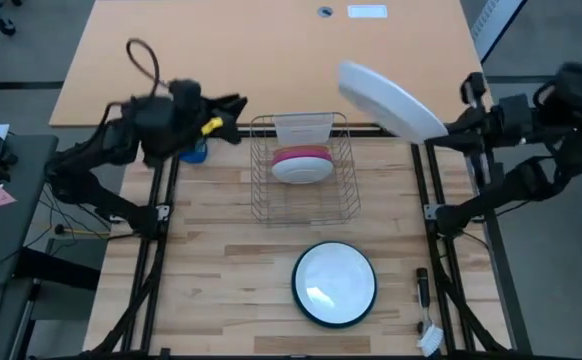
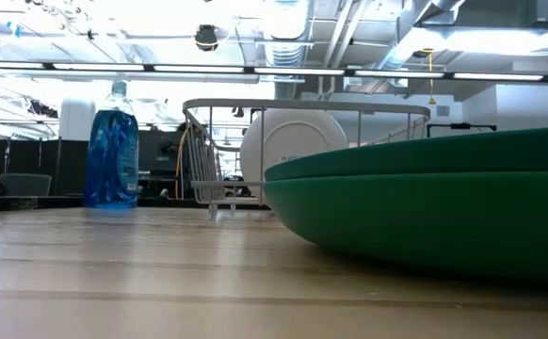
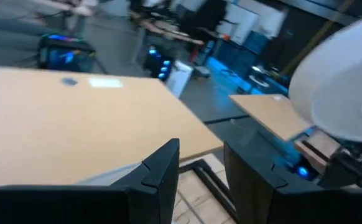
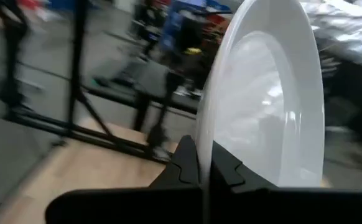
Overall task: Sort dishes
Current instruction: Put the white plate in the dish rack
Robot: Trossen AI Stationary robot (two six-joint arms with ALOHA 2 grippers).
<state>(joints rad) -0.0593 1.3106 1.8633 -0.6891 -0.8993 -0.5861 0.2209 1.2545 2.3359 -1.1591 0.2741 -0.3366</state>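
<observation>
My right gripper [image 1: 449, 130] is shut on a white plate [image 1: 391, 100], held in the air to the far right of the wire dish rack [image 1: 304, 170]. In the rack sit a pink plate [image 1: 301, 154] and a white plate [image 2: 293, 146], standing on edge. A plate with a white face and dark rim [image 1: 334, 284] lies flat near the table's front edge; in the low view its side [image 2: 434, 207] shows dark green. My left gripper [image 1: 239, 105] hovers open at the rack's far left, with nothing between its fingers [image 3: 162, 174]. My right gripper pinches the white plate's rim [image 4: 201, 146] between its two fingers, one on each face. The fingers come about level from the table's right side. The plate is lifted clear of table and rack, tilted, and reaches away from the gripper toward the table's far left.
A blue dish-soap bottle [image 2: 112, 146] stands left of the rack, partly under my left arm [image 1: 131, 135]. A dark tool [image 1: 423, 285] and a small white object [image 1: 431, 340] lie by the right frame rail. A second tabletop [image 1: 271, 50] lies beyond the far edge.
</observation>
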